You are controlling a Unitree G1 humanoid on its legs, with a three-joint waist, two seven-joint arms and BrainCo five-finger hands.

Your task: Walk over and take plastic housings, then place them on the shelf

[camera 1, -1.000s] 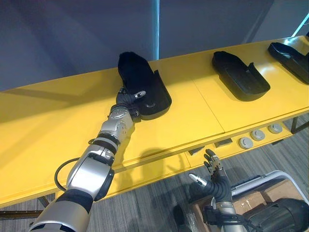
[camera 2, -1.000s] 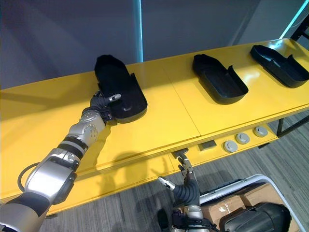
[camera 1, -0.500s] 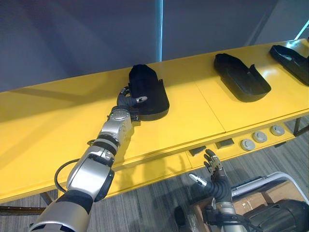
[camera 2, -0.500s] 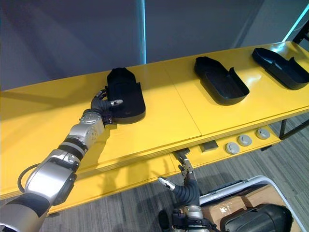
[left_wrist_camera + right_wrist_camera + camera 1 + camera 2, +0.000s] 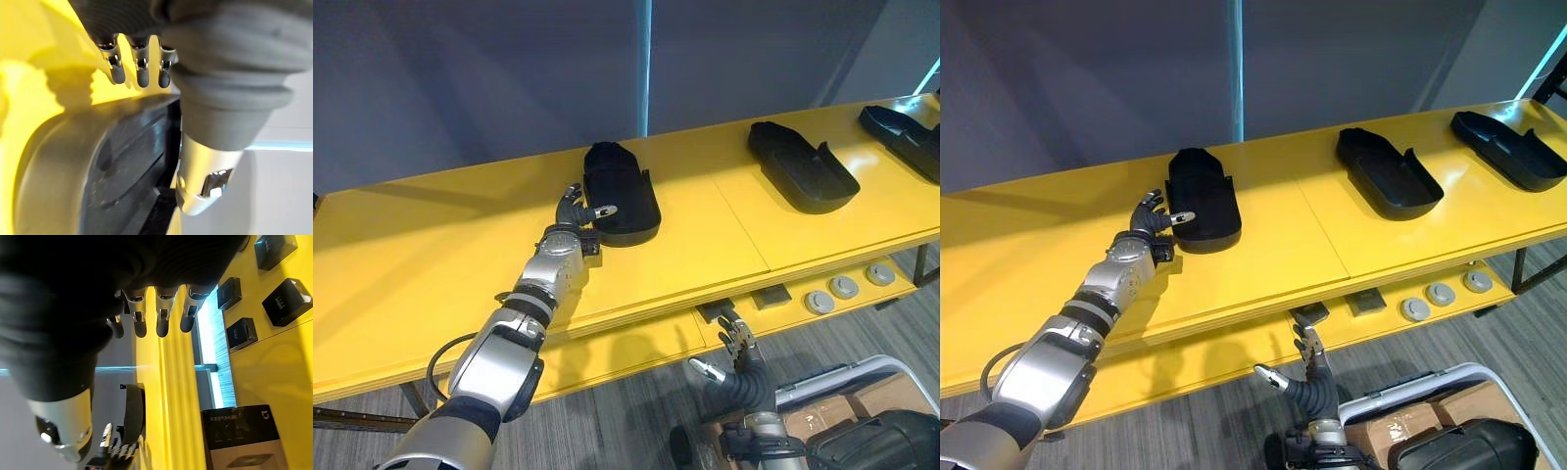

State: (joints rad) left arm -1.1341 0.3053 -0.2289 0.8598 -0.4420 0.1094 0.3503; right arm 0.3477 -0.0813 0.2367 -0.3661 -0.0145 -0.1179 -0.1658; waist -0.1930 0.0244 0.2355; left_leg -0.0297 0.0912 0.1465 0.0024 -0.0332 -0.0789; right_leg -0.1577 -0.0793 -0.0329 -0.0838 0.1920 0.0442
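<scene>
cnt | black plastic housings point(image 5: 626, 196) point(image 5: 803, 168) point(image 5: 901, 127): 4 | yellow shelf point(image 5: 411, 255): 1 | round grey discs point(image 5: 819, 303) point(image 5: 844, 287) point(image 5: 879, 275): 3 | small dark blocks point(image 5: 715, 310) point(image 5: 771, 297) next to the discs: 4

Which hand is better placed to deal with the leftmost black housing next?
Left. The left hand sits against the leftmost housing on the yellow shelf, thumb over its rim, fingers straight beside it. The right hand hangs open below the shelf's front edge, away from every housing on it.
</scene>
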